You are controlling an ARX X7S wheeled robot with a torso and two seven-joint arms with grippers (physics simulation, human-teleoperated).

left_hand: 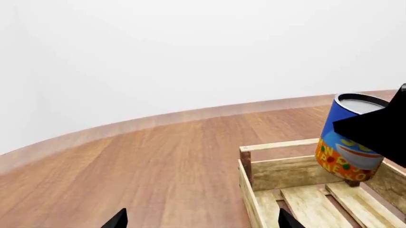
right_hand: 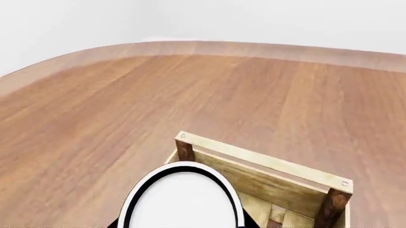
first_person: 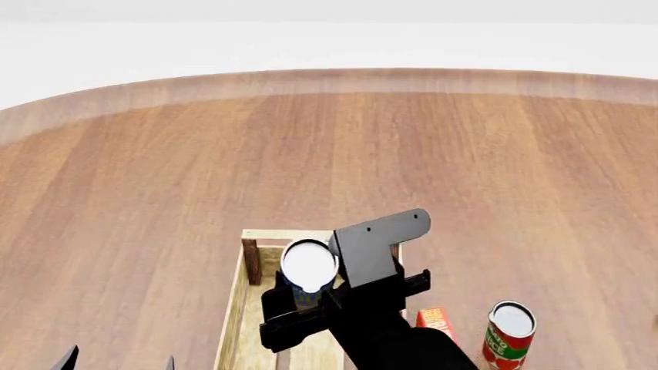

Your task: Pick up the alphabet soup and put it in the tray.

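Note:
The alphabet soup can (left_hand: 347,142), blue label with a yellow-orange picture and a pale lid, hangs upright in my right gripper (first_person: 308,297) over the far end of the tray (left_hand: 279,167), a light-wood slatted crate with dark corner posts. In the head view the can's white lid (first_person: 310,263) shows above the tray (first_person: 236,308). In the right wrist view the lid (right_hand: 182,202) fills the space between the jaws, with the tray's far wall (right_hand: 266,166) beyond it. My left gripper (left_hand: 201,223) is open and empty, low beside the tray's left side; only its fingertips (left_hand: 118,221) show.
A red-and-green labelled can (first_person: 508,334) stands right of the tray, with a small orange-red box (first_person: 436,321) between them. The round wooden table (first_person: 154,177) stretches far and left; its curved edge (first_person: 329,77) runs along the back.

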